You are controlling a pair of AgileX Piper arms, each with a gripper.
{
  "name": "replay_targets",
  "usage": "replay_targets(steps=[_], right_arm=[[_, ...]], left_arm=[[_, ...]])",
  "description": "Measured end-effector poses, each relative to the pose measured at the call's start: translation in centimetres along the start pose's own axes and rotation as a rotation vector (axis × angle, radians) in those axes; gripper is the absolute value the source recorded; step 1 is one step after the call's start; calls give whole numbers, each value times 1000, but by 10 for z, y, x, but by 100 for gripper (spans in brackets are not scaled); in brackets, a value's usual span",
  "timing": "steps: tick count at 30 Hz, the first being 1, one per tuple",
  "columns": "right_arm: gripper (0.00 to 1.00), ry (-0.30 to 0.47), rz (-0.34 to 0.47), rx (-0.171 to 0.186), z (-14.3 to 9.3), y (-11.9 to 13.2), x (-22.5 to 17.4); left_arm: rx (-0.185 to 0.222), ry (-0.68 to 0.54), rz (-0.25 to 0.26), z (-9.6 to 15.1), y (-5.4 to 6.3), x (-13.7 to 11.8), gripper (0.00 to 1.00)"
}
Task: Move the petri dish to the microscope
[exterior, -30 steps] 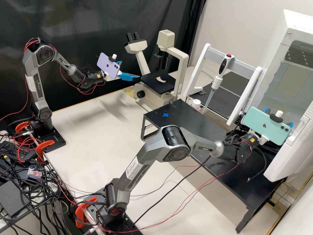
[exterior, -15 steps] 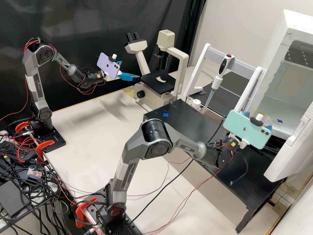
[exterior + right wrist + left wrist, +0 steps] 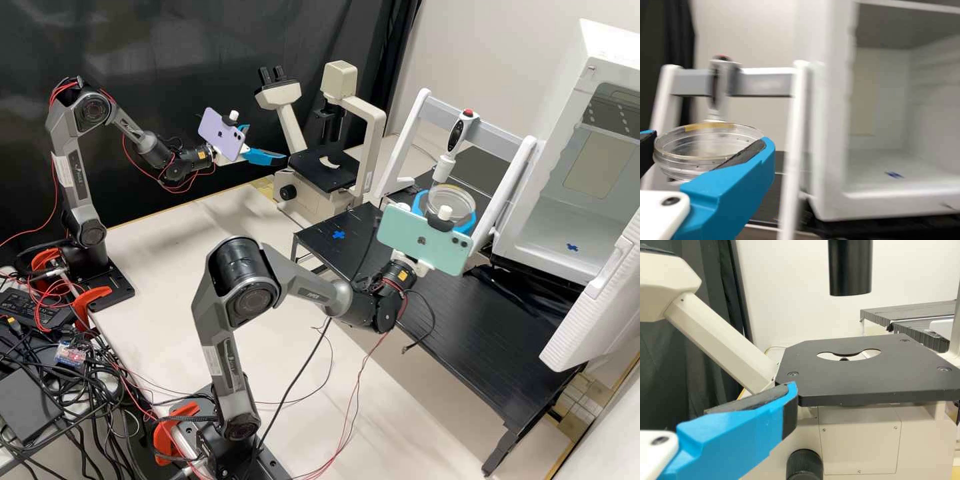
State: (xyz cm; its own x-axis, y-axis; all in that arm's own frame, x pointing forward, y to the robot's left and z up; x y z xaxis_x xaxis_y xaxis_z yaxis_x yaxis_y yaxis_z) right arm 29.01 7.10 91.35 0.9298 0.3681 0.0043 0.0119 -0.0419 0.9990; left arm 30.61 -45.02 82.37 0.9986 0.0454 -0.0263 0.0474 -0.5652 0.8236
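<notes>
Petri dish (image 3: 452, 199) sits approximately level between the two fingers of the right gripper (image 3: 445, 208), which is clamped on its sides. Beyond the fingertips stands the white and grey frame (image 3: 503, 133); the white chamber (image 3: 567, 120) is off to its side. The left gripper (image 3: 267, 143) is spread wide and holds nothing. Ahead of it, the edge of the microscope stage (image 3: 310, 171) lies near one fingertip; contact cannot be determined. Open room separates the stage surface from the black column (image 3: 850, 270) above.
</notes>
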Motion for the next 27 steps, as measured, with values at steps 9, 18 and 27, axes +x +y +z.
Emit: replay_targets(steps=[9, 18, 27], right_arm=[[0, 135, -132, -2, -56, -51, 13], [0, 137, -225, -30, -89, -105, 40], [0, 125, -311, -69, -110, -148, 65]], left_arm=[[0, 0, 0, 0, 0, 0, 100], [0, 0, 0, 0, 0, 0, 100], [0, 0, 0, 0, 0, 0, 100]])
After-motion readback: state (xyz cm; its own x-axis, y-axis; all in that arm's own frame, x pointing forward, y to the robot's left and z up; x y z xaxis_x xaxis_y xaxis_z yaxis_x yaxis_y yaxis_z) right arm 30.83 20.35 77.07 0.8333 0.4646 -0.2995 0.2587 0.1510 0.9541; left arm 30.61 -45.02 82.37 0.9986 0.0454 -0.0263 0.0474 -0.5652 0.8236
